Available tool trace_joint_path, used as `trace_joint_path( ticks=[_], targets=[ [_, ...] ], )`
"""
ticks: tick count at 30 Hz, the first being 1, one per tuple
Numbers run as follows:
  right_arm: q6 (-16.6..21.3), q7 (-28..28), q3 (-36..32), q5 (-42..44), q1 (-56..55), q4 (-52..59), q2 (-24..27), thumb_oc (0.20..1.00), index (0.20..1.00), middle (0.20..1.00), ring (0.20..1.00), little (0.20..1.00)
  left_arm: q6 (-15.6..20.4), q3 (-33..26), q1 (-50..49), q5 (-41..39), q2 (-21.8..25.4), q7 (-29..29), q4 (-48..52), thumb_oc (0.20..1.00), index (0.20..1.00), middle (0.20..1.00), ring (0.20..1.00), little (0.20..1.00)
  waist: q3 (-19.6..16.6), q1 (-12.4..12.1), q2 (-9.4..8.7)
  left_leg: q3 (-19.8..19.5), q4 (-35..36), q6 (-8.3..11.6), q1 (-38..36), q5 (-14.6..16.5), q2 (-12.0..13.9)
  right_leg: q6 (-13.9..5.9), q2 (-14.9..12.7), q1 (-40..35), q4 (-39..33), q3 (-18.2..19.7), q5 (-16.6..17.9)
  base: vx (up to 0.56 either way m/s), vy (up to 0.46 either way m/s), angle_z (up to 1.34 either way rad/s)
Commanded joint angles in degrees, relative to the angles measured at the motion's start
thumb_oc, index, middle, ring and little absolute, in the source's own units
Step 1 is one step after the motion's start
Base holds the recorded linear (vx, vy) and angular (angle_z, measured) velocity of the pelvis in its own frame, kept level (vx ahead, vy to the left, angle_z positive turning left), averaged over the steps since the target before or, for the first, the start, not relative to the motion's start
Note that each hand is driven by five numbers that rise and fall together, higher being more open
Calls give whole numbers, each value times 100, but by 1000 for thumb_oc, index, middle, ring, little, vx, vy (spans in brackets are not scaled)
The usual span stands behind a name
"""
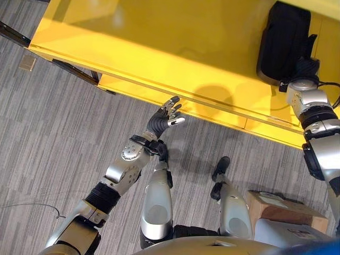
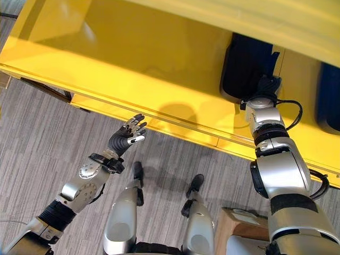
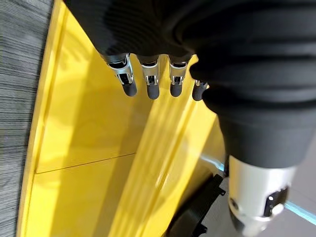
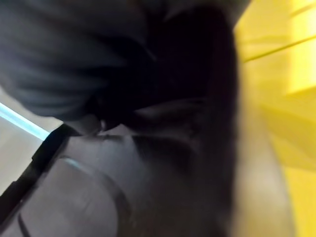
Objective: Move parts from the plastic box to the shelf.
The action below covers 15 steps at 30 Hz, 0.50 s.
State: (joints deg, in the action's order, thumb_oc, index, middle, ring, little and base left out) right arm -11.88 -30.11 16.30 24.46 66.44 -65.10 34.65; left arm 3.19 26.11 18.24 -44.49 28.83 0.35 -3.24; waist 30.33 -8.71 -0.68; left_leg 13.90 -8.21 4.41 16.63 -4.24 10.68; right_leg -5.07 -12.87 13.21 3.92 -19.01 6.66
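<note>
Currently: black part (image 2: 248, 66) on yellow shelf (image 2: 133, 58), long axis front to back; right hand (image 2: 267, 85) touching its near end, finger state untellable. Left hand (image 1: 166, 118) spread, empty, well apart below shelf edge.

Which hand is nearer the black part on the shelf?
Right. The right hand is up against the black part on the yellow shelf; the left hand hovers open off the shelf's front edge, well apart from it.

Bright overhead light glares on the yellow shelf (image 1: 159, 48), shadows pooling there; the right wrist view is blurred dark.
</note>
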Motion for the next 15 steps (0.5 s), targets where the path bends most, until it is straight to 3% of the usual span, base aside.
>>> trace_joint_path(
  ticks=[1, 8, 15],
  targets=[
    [-198, -29, 385, 33, -22, -261, 162, 1000, 1000, 1000, 1000, 1000, 305, 133, -24, -170, -82, -96, 693, 1000, 1000, 1000, 1000, 1000, -54, -89, 461, 75, 32, -171, 1, 22, -320, -183, 97, 352, 1073, 190, -568, 0, 0, 0],
    [-221, -225, 533, -554, 59, -184, 204, 1000, 1000, 1000, 1000, 1000, 333, 229, -23, -167, -109, -182, 620, 1000, 1000, 1000, 1000, 1000, -54, -54, 502, 108, 27, -173, -54, 28, -311, -164, 95, 340, 1111, 199, -581, 0, 0, 0],
    [-212, -597, 445, 8, 47, -73, 226, 1000, 1000, 1000, 1000, 1000, 145, 370, -30, 63, -59, -555, 624, 1000, 1000, 1000, 1000, 1000, -54, 0, 525, 139, 53, -179, -147, 47, -304, -163, 94, 309, 1117, 238, -586, 0, 0, 0]
  ],
)
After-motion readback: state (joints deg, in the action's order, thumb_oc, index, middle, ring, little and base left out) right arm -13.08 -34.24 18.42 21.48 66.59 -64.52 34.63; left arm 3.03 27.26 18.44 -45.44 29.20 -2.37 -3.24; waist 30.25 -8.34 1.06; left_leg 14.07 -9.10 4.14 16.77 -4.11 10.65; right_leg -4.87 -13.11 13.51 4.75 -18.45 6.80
